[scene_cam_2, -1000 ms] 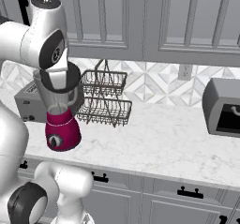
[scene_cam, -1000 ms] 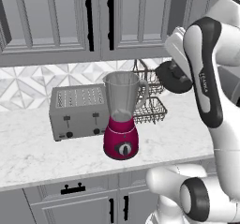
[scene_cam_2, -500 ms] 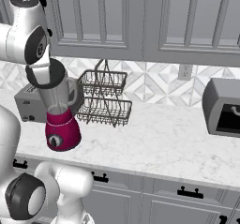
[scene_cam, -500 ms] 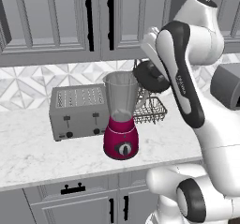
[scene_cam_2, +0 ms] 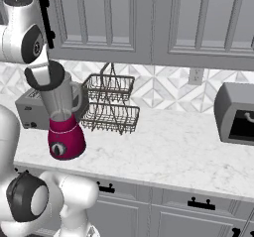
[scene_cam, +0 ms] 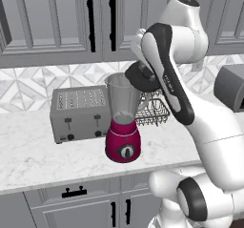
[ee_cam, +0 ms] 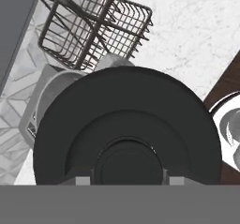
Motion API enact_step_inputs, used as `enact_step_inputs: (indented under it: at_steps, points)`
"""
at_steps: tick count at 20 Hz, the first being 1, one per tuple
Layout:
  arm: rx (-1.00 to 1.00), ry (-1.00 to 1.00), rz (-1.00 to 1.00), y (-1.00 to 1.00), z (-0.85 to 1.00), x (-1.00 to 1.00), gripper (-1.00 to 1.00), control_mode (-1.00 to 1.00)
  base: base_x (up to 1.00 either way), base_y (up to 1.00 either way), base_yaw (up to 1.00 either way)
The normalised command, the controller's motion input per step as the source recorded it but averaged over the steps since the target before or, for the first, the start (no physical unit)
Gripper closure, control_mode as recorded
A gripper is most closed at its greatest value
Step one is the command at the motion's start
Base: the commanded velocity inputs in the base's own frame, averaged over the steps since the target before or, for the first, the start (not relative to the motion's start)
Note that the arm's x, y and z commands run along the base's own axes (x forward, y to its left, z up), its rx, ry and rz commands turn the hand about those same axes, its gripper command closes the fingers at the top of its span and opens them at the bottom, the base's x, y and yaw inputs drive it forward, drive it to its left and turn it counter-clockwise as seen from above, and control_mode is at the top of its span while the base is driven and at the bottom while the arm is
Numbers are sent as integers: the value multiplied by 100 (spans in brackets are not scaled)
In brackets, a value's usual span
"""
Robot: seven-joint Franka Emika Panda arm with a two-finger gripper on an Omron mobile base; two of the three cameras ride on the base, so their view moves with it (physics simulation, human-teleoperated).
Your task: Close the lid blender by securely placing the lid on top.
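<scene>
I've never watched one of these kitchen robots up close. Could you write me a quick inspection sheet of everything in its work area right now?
Surface: white marbled counter over grey drawers.
Job's things: blender with magenta base stands upright, jar top uncovered; black lid is held tilted beside the jar's rim, not yet seated.
Clutter: silver toaster left of the blender; two-tier wire basket rack behind it to the right; dark grey appliance at the far right.
Grippers: gripper shut on the lid, which faces the hand camera.
Cables: nothing seen; a wall outlet sits on the backsplash.
Surroundings: grey cabinets above, patterned tile backsplash.
</scene>
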Motion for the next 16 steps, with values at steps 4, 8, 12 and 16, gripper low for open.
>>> enact_step_inputs:
  at_steps: [4,8,12,16]
  points:
    - [-1,0,5,13,0,33,100,-100,0,0,0]
    - [0,0,3,18,0,35,100,-100,0,0,0]
    - [0,0,1,24,1,35,100,-100,0,0,0]
    - [0,0,0,8,1,45,100,-100,0,0,0]
